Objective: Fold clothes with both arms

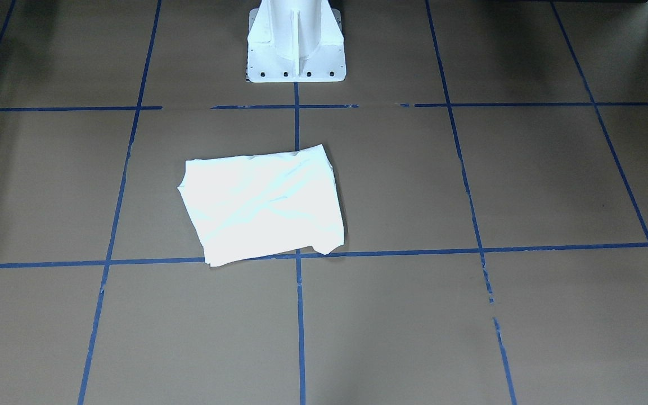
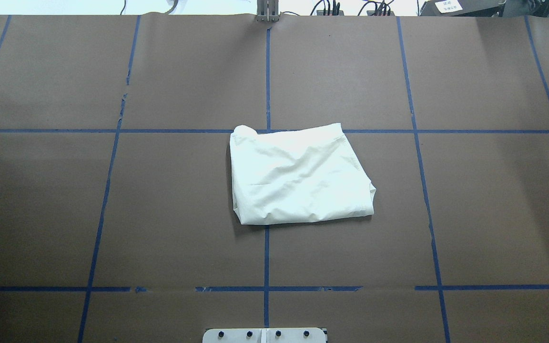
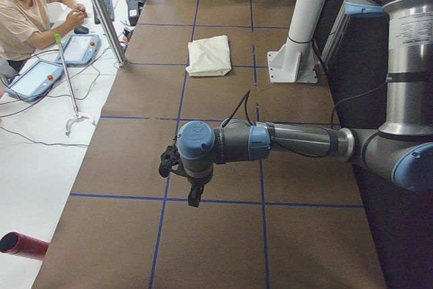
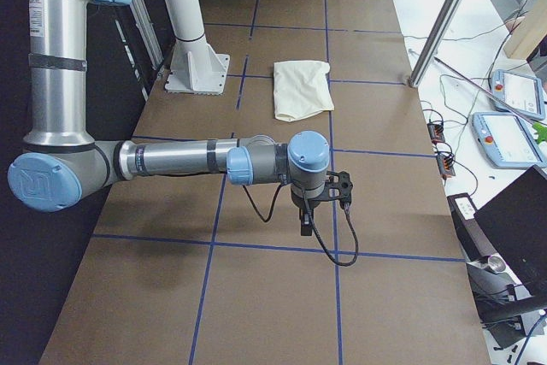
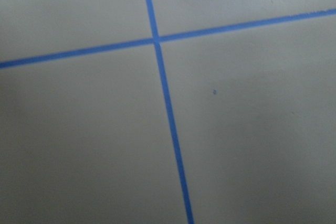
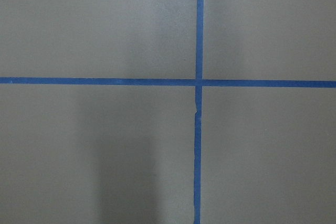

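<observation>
The clothes (image 2: 298,176) lie as one folded cream rectangle at the table's middle, plain side up with no print showing. They also appear in the front view (image 1: 262,205) and in both side views (image 3: 210,55) (image 4: 302,87). Neither arm touches them. My left arm reaches out high over the table's left end, with its gripper (image 3: 195,194) pointing down, far from the clothes. My right arm does the same at the right end, its gripper (image 4: 305,224) also pointing down. I cannot tell whether either gripper is open or shut. Both wrist views show only brown paper and blue tape.
Brown paper with a blue tape grid (image 2: 267,131) covers the table. The white pedestal base (image 1: 296,45) stands at the robot's side. A person (image 3: 27,5) sits beyond the far edge by teach pendants (image 3: 40,76), behind an aluminium post (image 3: 101,11).
</observation>
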Robot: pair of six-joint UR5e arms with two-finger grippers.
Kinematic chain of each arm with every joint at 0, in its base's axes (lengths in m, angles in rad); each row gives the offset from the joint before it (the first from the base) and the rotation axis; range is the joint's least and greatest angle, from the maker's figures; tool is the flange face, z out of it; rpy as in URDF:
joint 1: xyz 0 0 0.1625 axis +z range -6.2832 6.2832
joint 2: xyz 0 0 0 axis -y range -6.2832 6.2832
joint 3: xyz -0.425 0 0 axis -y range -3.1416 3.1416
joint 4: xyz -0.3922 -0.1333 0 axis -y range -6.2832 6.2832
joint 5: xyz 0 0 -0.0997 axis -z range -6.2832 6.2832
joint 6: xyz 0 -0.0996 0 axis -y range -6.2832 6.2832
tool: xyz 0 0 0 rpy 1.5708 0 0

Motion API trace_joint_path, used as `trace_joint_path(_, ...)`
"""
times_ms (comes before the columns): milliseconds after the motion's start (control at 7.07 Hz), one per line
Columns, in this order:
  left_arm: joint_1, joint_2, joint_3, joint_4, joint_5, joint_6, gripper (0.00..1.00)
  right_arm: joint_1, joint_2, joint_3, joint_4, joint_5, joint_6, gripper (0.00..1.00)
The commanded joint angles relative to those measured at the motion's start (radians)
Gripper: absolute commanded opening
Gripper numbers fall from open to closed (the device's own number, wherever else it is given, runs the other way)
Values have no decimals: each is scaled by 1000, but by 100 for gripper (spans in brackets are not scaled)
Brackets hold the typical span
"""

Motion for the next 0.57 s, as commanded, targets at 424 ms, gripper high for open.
trace_joint_path(424, -4, -16, 49, -96, 42, -2, 100, 1, 0, 3, 3, -2, 0, 100)
